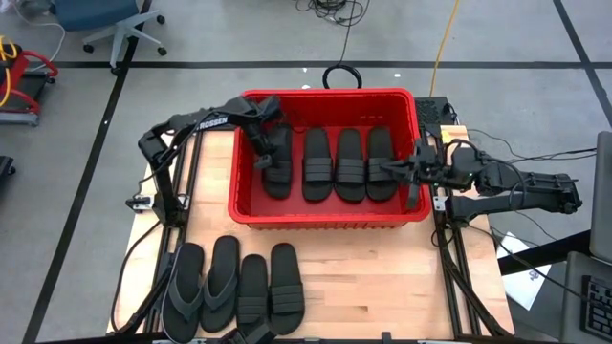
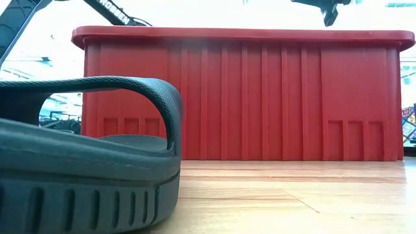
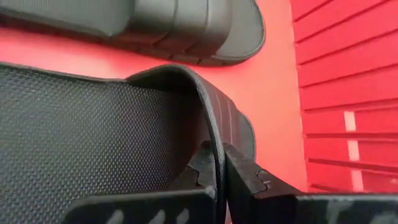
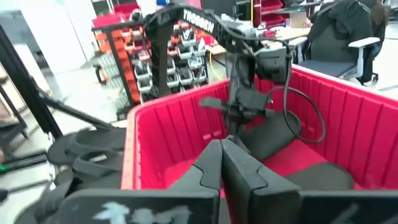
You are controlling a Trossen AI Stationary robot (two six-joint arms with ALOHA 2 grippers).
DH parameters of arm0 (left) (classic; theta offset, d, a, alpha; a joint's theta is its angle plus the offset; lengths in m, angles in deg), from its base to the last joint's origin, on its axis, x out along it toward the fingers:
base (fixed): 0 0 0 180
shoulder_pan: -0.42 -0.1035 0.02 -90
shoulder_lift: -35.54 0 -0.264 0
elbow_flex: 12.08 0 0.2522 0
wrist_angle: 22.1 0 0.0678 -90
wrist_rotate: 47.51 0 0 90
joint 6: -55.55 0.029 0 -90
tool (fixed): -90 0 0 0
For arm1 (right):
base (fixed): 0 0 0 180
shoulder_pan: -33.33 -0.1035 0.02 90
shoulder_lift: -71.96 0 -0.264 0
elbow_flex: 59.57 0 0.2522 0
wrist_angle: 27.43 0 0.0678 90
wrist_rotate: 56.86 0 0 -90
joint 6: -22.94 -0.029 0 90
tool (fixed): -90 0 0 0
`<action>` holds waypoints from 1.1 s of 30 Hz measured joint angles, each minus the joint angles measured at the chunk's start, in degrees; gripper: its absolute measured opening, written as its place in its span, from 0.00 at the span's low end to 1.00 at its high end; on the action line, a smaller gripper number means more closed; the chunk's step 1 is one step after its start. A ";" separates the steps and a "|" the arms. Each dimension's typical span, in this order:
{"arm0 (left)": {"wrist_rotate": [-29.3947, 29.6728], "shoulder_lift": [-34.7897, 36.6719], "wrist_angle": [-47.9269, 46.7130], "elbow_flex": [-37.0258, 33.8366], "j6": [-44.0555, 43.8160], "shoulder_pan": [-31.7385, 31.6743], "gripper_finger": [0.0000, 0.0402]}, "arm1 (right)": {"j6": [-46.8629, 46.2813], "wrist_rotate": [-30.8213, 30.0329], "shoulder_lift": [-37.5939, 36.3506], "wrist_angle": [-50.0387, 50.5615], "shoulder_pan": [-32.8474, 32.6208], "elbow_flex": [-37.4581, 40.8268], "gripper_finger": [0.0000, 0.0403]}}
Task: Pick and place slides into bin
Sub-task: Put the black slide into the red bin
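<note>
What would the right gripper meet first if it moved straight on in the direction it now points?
Probably the left arm, across the red bin: the right gripper, fingers shut, points leftward high above the bin. Depth is unclear.

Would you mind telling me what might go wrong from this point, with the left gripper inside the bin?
1. The left gripper pinches only the strap of a band sandal in the red bin; lifting without letting go could drag it back out.
2. The right gripper hangs shut high above the bin and could knock the left arm.
3. Four sandals still wait on the table.
</note>
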 joint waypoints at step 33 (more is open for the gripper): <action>8.13 -0.10 0.15 2.36 -5.89 0.25 0.57 | -1.39 0.47 0.07 0.32 0.00 0.00 0.00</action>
